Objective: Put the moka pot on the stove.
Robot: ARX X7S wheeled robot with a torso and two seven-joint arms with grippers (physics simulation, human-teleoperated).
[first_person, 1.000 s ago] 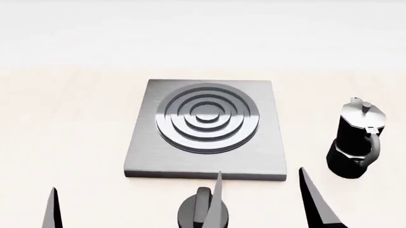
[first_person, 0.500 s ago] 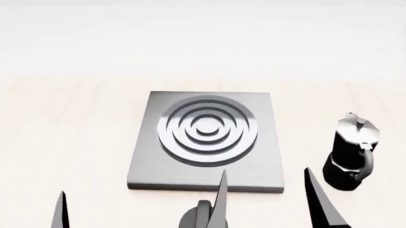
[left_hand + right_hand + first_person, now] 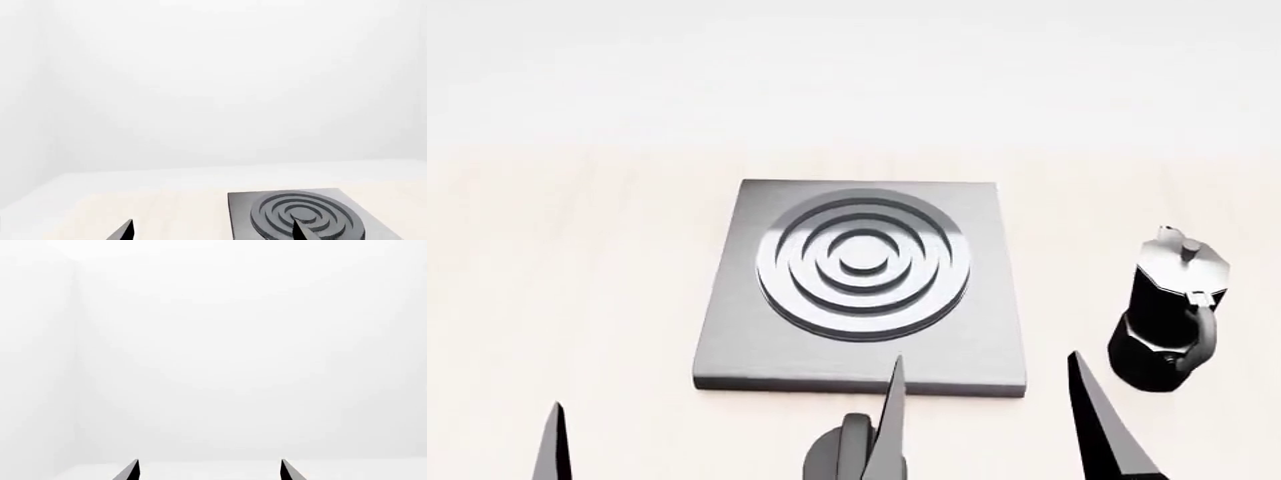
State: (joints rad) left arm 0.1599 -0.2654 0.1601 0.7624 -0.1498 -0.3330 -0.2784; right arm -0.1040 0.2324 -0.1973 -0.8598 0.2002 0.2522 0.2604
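Observation:
The moka pot (image 3: 1172, 312), black with a silver lid, stands upright on the table to the right of the stove (image 3: 861, 280), a little apart from it. The stove is a grey square slab with concentric rings; it also shows in the left wrist view (image 3: 303, 217). My right gripper (image 3: 996, 430) is open and empty, in front of the stove's near right corner and to the left of the pot. Only one fingertip (image 3: 554, 445) of my left gripper shows in the head view, at the near left. The left gripper (image 3: 212, 231) is open and empty.
A low black round knob (image 3: 843, 455) sits in front of the stove's near edge, partly behind my right gripper's left finger. The light wooden table (image 3: 574, 270) runs back to a white wall. The right wrist view shows its open gripper (image 3: 209, 471) against the white wall.
The head view shifted: the stove and pot slid down the picture, then partly back up. The pot keeps its place beside the stove. The fingertips have barely moved.

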